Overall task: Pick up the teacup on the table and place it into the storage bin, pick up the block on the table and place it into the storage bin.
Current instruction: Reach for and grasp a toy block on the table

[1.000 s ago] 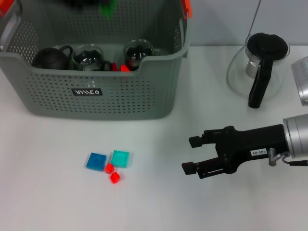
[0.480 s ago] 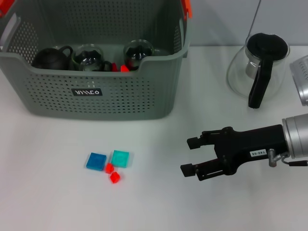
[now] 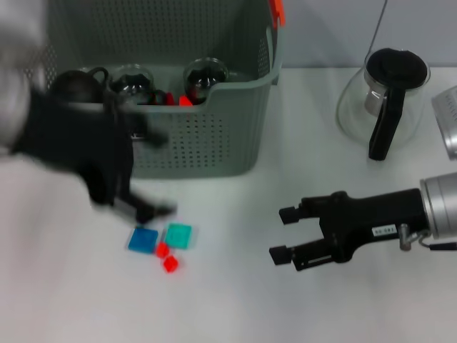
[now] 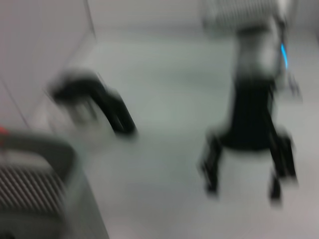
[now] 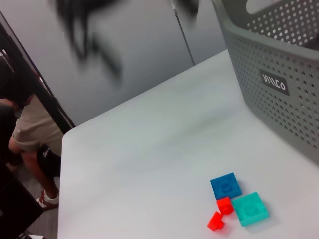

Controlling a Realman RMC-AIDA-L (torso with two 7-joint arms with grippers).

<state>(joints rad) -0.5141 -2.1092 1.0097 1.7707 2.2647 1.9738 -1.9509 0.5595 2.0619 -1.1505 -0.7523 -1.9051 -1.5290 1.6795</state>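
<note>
The large grey-green perforated plastic storage bin [image 3: 207, 136] is standing at the far left of the white surface [image 3: 235, 300], its small black label with white lettering [image 5: 274, 82] facing me and an orange handle clip [image 3: 276, 11] showing at its far right corner. Inside it I am seeing a dark round teapot [image 3: 71, 82], two clear glass cups [image 3: 132, 82] with dark contents side by side, and a scrap of red between them.

On the surface in front of the bin, well clear of its wall, four small plastic blocks are lying in a tight cluster: a flat blue square block [image 3: 143, 239], a flat teal square block [image 3: 178, 235] just beside it, and two small red blocks [image 3: 166, 257] at their near edge.

My left claw [image 3: 136, 175] is hanging between the bin's front wall and the blocks, high above the surface, smeared by blur; I cannot tell whether its fingers are apart or together.

My right claw [image 3: 284, 233] is hovering low over bare surface, well apart to the right of the blocks, pointing toward them, fingers apart and holding nothing.

A clear glass carafe with a black lid and handle [image 3: 382, 100] is standing at the far right.
</note>
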